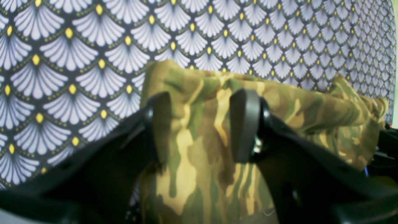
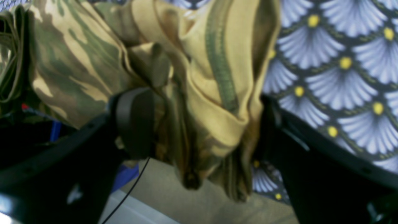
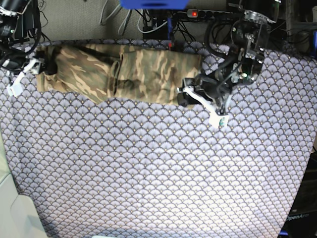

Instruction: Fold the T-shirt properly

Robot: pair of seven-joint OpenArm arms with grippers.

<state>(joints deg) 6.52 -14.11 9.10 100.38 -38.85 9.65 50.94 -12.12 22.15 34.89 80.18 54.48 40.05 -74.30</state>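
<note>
The camouflage T-shirt (image 3: 138, 74) lies in a long folded band along the far side of the purple scallop tablecloth (image 3: 148, 163). My left gripper (image 3: 185, 96) is at the band's right end. Seen from the left wrist, its fingers (image 1: 245, 124) stand apart with flat cloth (image 1: 311, 109) running between them, so the left gripper (image 1: 202, 124) is open. My right gripper (image 3: 37, 67) is at the band's left end, by the table edge. It is open too (image 2: 202, 124), with a bunched, drooping fold of the T-shirt (image 2: 77, 62) filling the gap between its fingers.
Cables and a power strip (image 3: 198, 14) run behind the table's far edge, beside a blue object (image 3: 153, 4). Floor (image 2: 192, 205) shows below the table edge under the right gripper. A pale surface (image 3: 17, 213) borders the table's near left corner.
</note>
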